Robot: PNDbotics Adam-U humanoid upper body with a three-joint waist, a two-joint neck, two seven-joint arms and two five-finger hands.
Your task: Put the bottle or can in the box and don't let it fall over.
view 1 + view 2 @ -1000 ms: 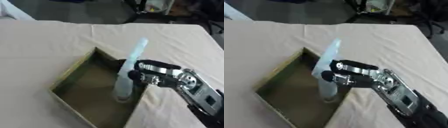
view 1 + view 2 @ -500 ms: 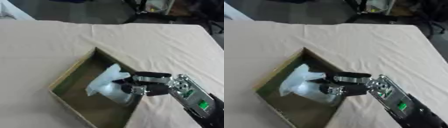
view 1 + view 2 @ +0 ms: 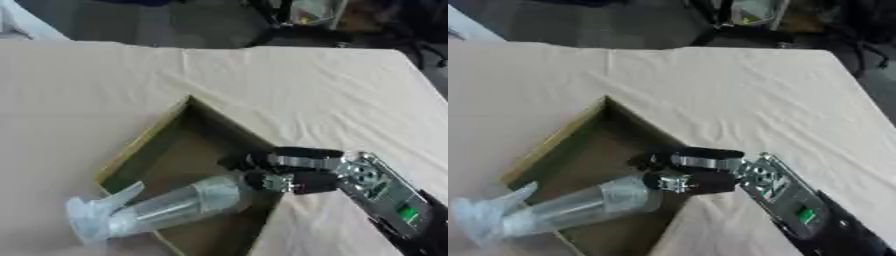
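We see the bottle (image 3: 166, 207) lying tipped leftward across the box (image 3: 144, 145) wall, our right hand (image 3: 284, 170) curled at its base.

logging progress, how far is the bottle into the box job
Done: the clear spray bottle has its base inside the cardboard box. In hand: the right hand sits at that base. Left: the bottle lies tipped over, nozzle across the box's near rim; it needs standing upright.

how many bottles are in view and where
1. The clear spray bottle lies tipped on its side, base in the box, nozzle end out over the near-left rim. The right hand is at its base. None seem hidden.
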